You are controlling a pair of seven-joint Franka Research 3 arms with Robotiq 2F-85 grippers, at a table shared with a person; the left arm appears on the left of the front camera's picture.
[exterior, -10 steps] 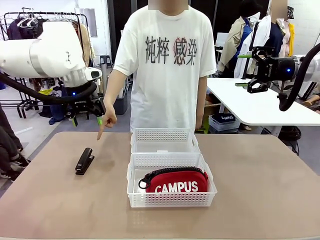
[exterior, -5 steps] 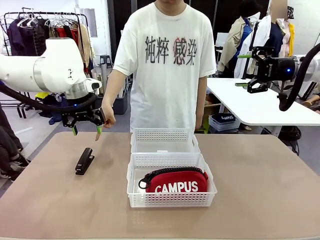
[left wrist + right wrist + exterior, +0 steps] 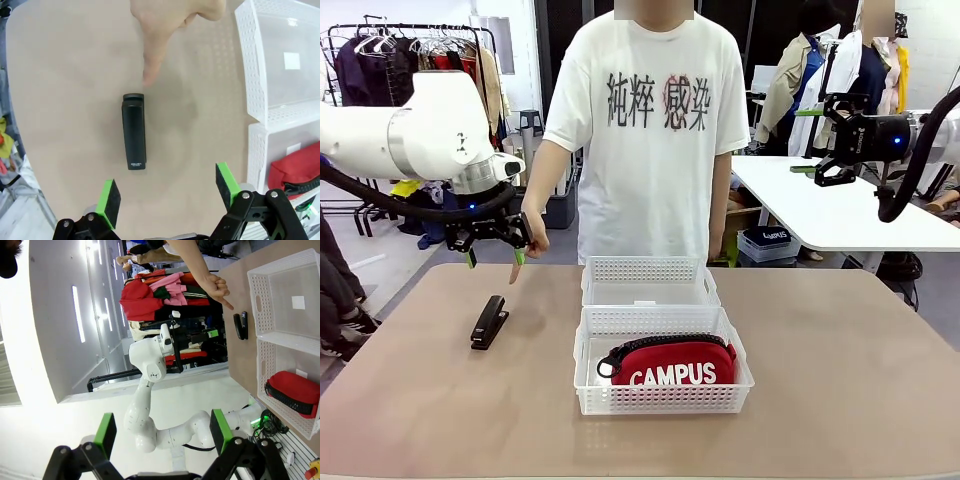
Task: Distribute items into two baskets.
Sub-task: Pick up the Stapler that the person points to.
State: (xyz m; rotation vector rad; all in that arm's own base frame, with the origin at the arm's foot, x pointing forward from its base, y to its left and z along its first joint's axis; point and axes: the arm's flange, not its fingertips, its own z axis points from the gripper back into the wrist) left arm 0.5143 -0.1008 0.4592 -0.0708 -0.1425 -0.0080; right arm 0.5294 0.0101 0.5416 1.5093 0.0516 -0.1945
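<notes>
The table (image 3: 840, 380) carries everything. At the middle of it, two lattice baskets stand end to end and touching. The far basket (image 3: 645, 270) sits toward the far edge and holds nothing but its small white label. The near basket (image 3: 665, 400) holds the red CAMPUS pouch (image 3: 675, 365), which lies flat inside with its zipper on top. We judge the pouch soft and saggy, but it is already placed and needs no handling.

The black stapler (image 3: 489, 321) lies flat on the bare table toward the far left corner, well apart from both baskets, with its length running from the far edge toward the near one. The person's hand (image 3: 532, 240) points a finger down just beyond its far end without touching it.

We expect the stapler to be rigid, dense for its size and smooth-sided, so a shallow pinch could slip. We would take it across its narrow width near mid-length, pads low on the flanks, without squeezing top against base, since it could fire a staple.

The left gripper (image 3: 495, 258) hangs above it spread wide and empty; in the wrist view its pads (image 3: 110, 197) stand either side of the stapler's long axis. The right gripper (image 3: 812, 140) is also wide and empty, high beyond the far right corner.
</notes>
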